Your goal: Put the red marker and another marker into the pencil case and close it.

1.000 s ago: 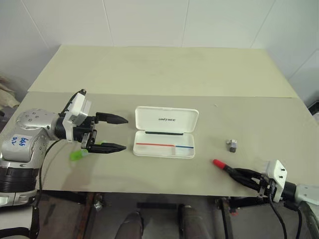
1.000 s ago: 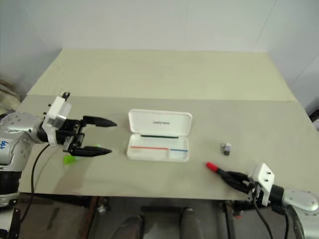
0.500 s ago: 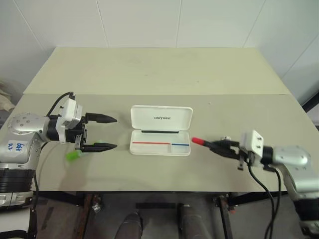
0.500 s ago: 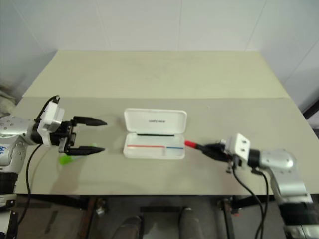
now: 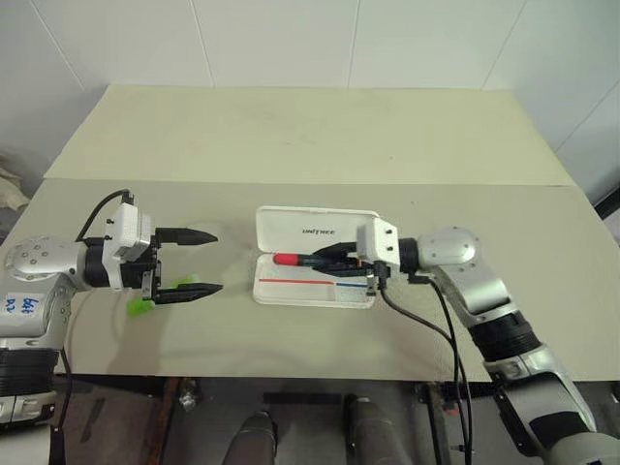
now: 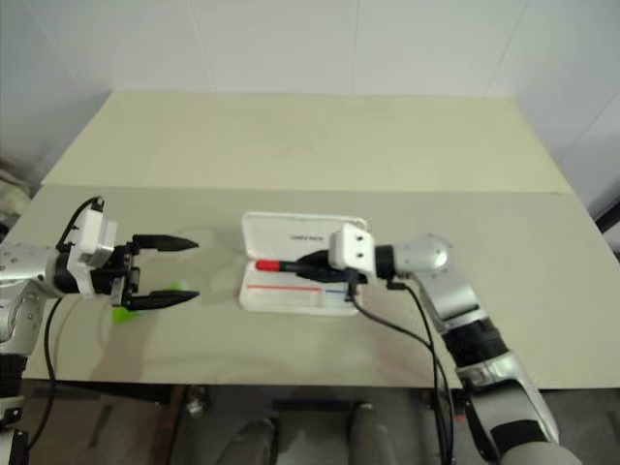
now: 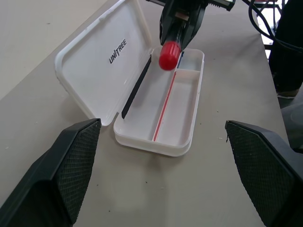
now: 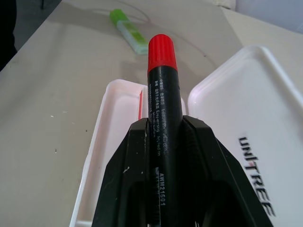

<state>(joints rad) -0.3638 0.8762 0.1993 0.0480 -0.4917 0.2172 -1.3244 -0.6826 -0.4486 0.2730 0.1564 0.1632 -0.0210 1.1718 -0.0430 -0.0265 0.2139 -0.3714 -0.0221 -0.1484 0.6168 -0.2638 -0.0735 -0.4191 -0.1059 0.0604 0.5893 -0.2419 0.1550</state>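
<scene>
On the counter [image 5: 291, 145], the lime-green highlighter [image 5: 140, 304] lies by the left end effector [image 5: 199, 263], whose fingers are spread wide and empty. The right end effector [image 5: 334, 260] clamps the red marker [image 5: 295, 260] over the open pencil case [image 5: 315, 291], above its bare tray.

A plain indoor test space, like a robotics lab. Two beige tabletop [image 5: 320, 145] sections stand pushed together against a bare wall of large white panels [image 5: 271, 44]. Loose black cables [image 5: 441, 320] hang from the robot arms over the front edge. On the bare surface lies an open white pencil case [image 5: 315, 234] lettered "UNITREE".
</scene>
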